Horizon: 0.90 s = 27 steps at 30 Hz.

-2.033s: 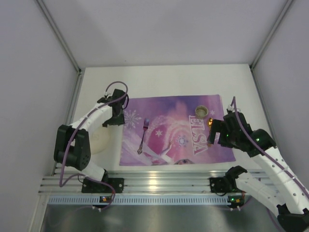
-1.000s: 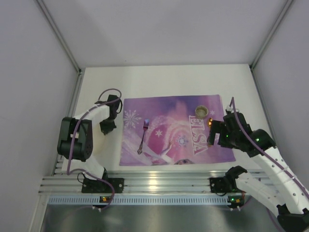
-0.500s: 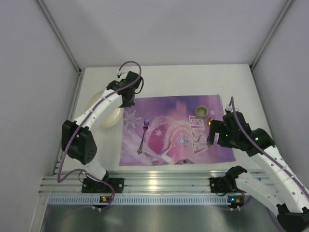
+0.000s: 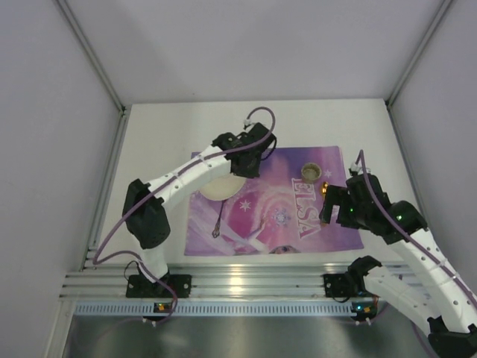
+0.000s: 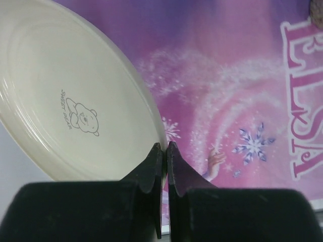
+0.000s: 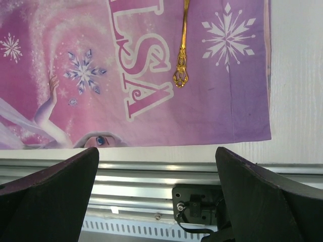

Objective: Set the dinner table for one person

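The left claw (image 5: 162,147) is pinched nearly shut on the rim of a cream plate (image 5: 75,101), which has a small bear printed on its face. In the overhead view the left arm stretches across from the lower left and holds the plate over the left-centre of the purple placemat (image 4: 287,220). The plate looks tilted in the wrist view. I can't tell whether its far edge touches the mat.

The table (image 4: 298,123) fills the middle of the overhead frame, with bare white along its top and left and the mat lying across its lower half.

The plate hides the head of the fork (image 4: 217,224); only the handle shows below it. A small cup (image 4: 311,172) stands at the mat's upper right. The right claw (image 6: 156,151) hangs with its jaws spread wide and nothing in them, above the mat's lower right corner, where a gold-handled utensil (image 6: 180,50) lies.

I'd say the plate-placing step is under way. The next move calls for carrying the plate right, clear of the fork, levelling it, lowering it onto the mat's middle, and only then releasing.
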Motion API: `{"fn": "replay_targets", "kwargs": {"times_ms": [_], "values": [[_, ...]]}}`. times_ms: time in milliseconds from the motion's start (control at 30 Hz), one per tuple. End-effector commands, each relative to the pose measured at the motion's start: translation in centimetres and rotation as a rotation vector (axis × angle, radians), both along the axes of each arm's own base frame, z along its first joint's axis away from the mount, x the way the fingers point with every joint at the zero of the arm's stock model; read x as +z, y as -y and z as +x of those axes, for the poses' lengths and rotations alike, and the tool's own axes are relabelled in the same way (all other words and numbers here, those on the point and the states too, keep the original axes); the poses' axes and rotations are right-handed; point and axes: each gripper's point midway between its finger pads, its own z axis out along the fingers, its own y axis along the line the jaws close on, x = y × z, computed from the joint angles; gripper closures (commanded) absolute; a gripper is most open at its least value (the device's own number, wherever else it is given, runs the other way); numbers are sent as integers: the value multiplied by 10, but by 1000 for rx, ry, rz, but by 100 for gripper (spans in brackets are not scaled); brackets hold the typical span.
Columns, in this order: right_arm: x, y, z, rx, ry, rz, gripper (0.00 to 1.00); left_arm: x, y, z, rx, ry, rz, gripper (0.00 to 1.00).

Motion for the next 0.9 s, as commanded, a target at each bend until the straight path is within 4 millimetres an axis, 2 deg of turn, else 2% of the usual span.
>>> {"fn": "replay_targets", "kwargs": {"times_ms": [0,67,133,167,233,333,367,400,467,500,600,733,867], "values": [[0,-1,4,-14,20,21,0,-11,50,-20,-107,-29,-54,100],[0,-2,4,-14,18,23,0,-24,72,-34,-150,-61,-61,100],[1,-2,4,-16,17,27,0,-29,90,-40,-169,-66,-91,100],[0,-2,4,-16,17,29,0,-39,102,-49,-197,-83,-82,100],[-1,-2,3,-17,15,28,0,-35,120,-52,-215,-78,-106,100],[-1,-1,1,-21,14,30,0,-44,147,-63,-257,-93,-103,100],[-1,0,0,-23,14,31,0,-38,158,-68,-278,-85,-115,100],[-1,0,-1,-23,16,31,0,-50,163,-70,-284,-101,-98,100],[-1,1,-2,-26,14,31,0,-51,173,-76,-305,-106,-102,100],[-2,1,-2,-28,14,30,0,-61,175,-78,-301,-115,-82,100],[-1,3,-4,-33,16,29,0,-68,178,-83,-300,-129,-73,100],[-1,3,-5,-33,17,31,0,-90,168,-84,-262,-148,-24,100],[-1,4,-6,-34,15,30,0,-116,157,-95,-250,-210,12,100]]}}
